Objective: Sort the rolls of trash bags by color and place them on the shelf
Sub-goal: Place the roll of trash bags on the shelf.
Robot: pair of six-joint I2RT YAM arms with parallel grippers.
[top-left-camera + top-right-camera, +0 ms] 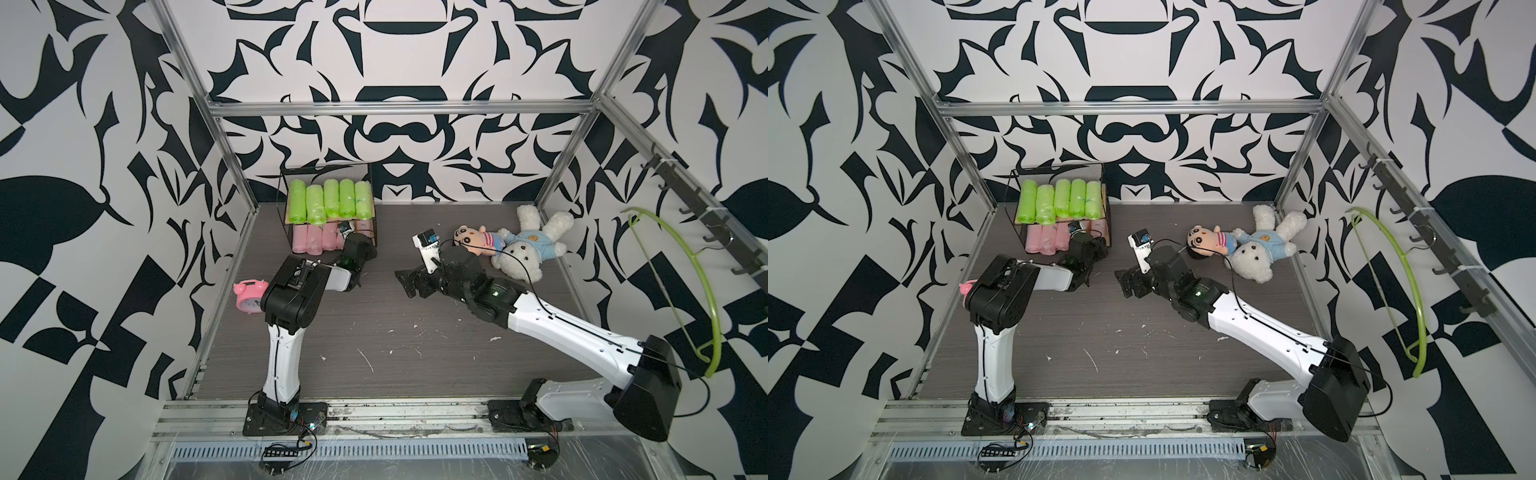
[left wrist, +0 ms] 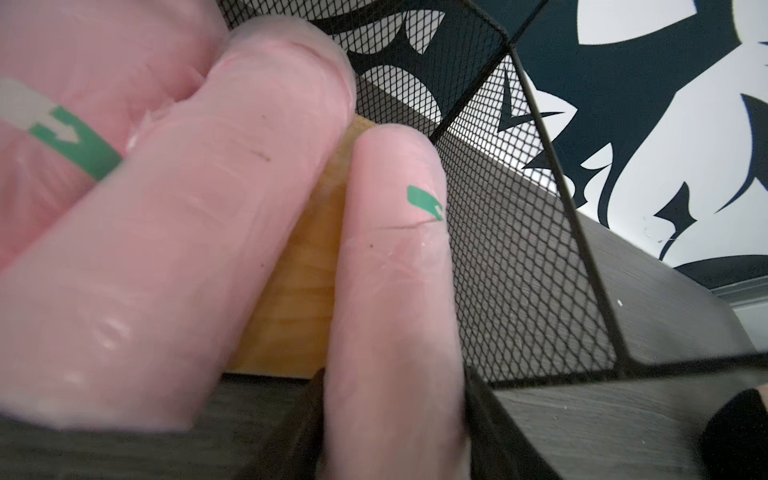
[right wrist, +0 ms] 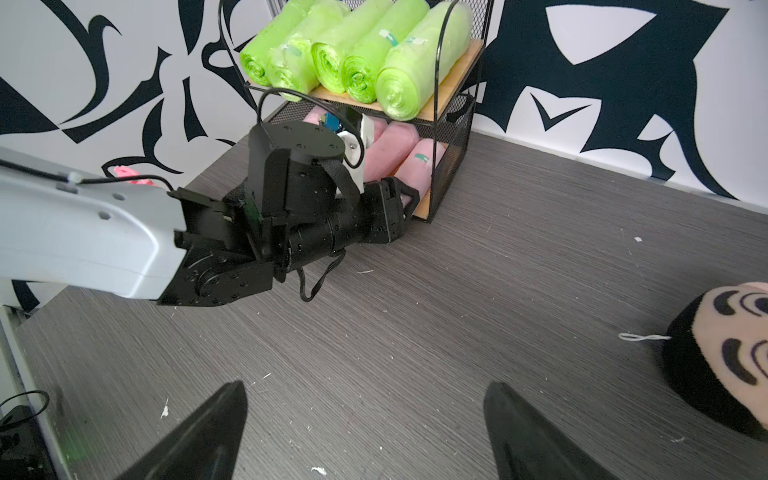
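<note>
Several lime-green rolls lie side by side on the top board of the shelf. Pale pink rolls fill the lower tier. My left gripper reaches into that lower tier at its right end. It is shut on a pink roll with a green label, which rests on the wooden board beside the mesh side. My right gripper stands open over bare table, holding nothing.
A pink alarm clock stands at the left wall beside the left arm. A doll and a white bear lie at the back right. A green hanger hangs from hooks on the right wall.
</note>
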